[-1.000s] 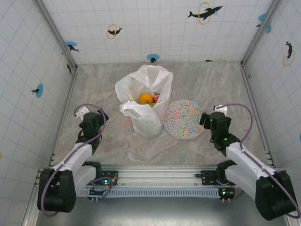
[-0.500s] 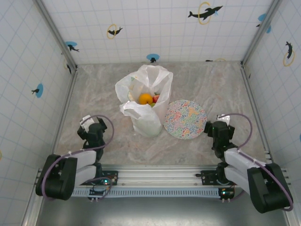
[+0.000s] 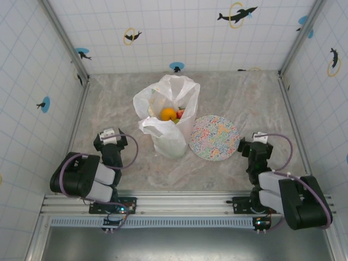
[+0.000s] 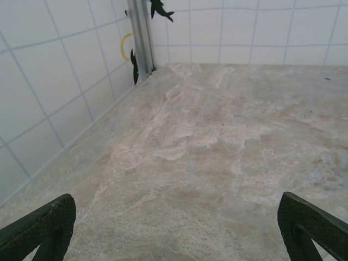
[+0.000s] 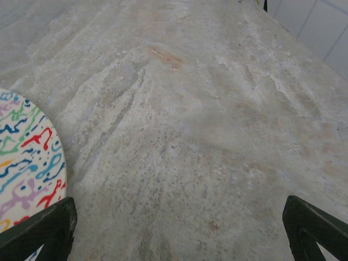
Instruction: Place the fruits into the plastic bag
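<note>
At the near edge we find both arms folded low. The left pincer is released, its fingers spread wide over bare bench. The right pincer is likewise released, just beside the speckled plate. Farther out, the plastic bag stands open mid-bench, just left of the plate, with an orange and a red fruit inside.

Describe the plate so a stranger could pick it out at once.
Start at the marbled table and find the white plastic bag standing near its middle. Just to the right of the bag's base, seen from above, lies the plate, flat and round. Unlike the pale bag and the grey-beige stone around it, it is covered all over in small multicoloured squiggles.
</note>
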